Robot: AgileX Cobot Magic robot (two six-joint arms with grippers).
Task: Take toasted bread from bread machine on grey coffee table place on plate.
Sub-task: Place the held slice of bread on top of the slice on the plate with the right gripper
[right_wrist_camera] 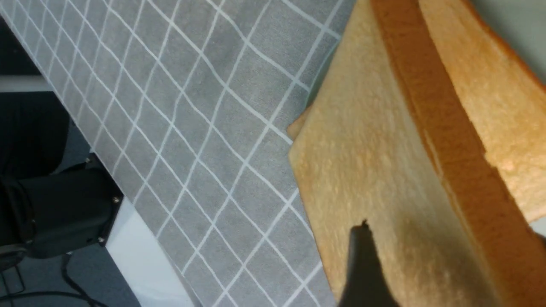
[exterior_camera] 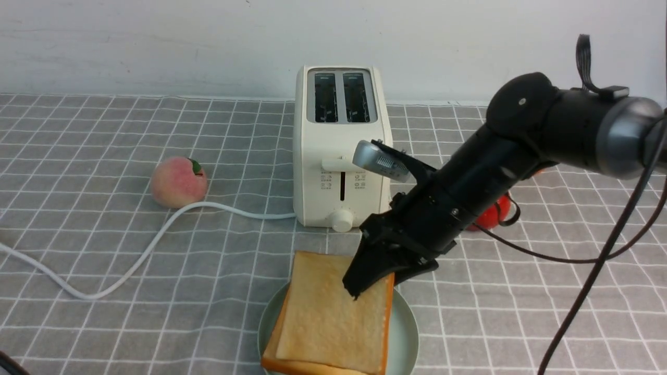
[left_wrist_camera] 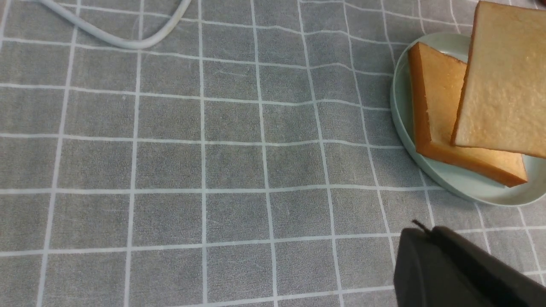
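The cream-white bread machine [exterior_camera: 341,151] stands at the back of the grey coffee table [exterior_camera: 156,312], both slots empty. In front of it sits the mint-green plate [exterior_camera: 406,333] with one slice of toasted bread [exterior_camera: 271,359] lying on it. My right gripper [exterior_camera: 383,281] is partly open at the second slice [exterior_camera: 333,317], tilted just above the first. In the right wrist view one finger [right_wrist_camera: 362,264] presses on that slice's face [right_wrist_camera: 367,170]. My left gripper [left_wrist_camera: 422,232] is shut and empty, hovering over bare cloth beside the plate [left_wrist_camera: 401,111].
A peach [exterior_camera: 178,182] lies left of the toaster, and the white cord [exterior_camera: 156,245] curves across the left side of the table. A red object [exterior_camera: 492,216] sits behind my right arm. The table's near edge [right_wrist_camera: 140,238] shows in the right wrist view.
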